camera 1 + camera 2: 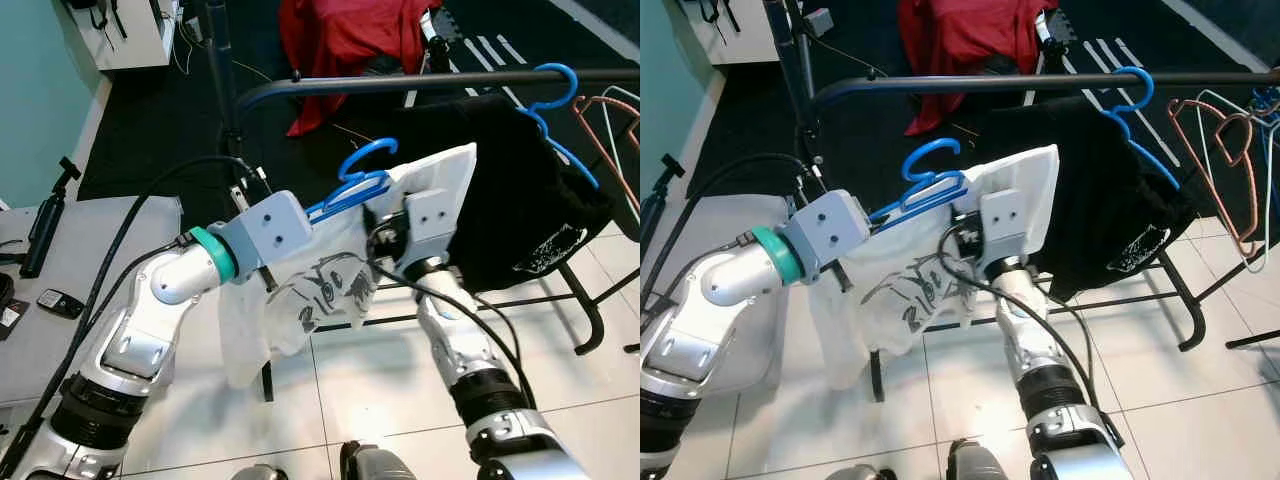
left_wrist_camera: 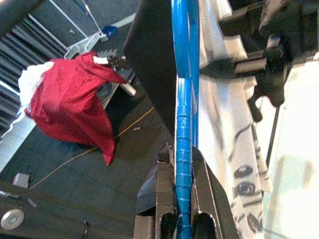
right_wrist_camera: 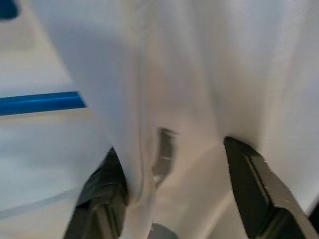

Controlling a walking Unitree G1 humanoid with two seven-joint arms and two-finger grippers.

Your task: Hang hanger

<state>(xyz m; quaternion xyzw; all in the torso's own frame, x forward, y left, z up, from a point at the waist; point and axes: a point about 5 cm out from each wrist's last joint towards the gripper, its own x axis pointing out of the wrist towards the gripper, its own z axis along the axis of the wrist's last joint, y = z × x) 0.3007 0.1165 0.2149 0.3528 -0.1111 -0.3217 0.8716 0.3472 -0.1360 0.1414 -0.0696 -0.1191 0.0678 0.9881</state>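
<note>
Hanging is unfinished: blue hanger (image 1: 352,183) with white T-shirt (image 1: 330,280), pinched by left gripper (image 2: 183,219), is held below the rail (image 1: 420,82); right gripper (image 3: 174,199), parted, surrounds shirt fabric.

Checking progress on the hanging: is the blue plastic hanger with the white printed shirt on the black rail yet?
Not yet. The blue plastic hanger hangs free below the black rail, gripped by the left claw.

A black shirt (image 1: 520,190) hangs on its own blue hanger (image 1: 548,95) just right of the right claw. Farther right hang copper and white wire hangers (image 1: 1230,150). A red cloth (image 1: 345,40) lies draped over something on the dark mat beyond both claws. Well left of the left claw, a grey table (image 1: 75,270) holds a black tool (image 1: 45,220) and a phone (image 1: 60,303).
</note>
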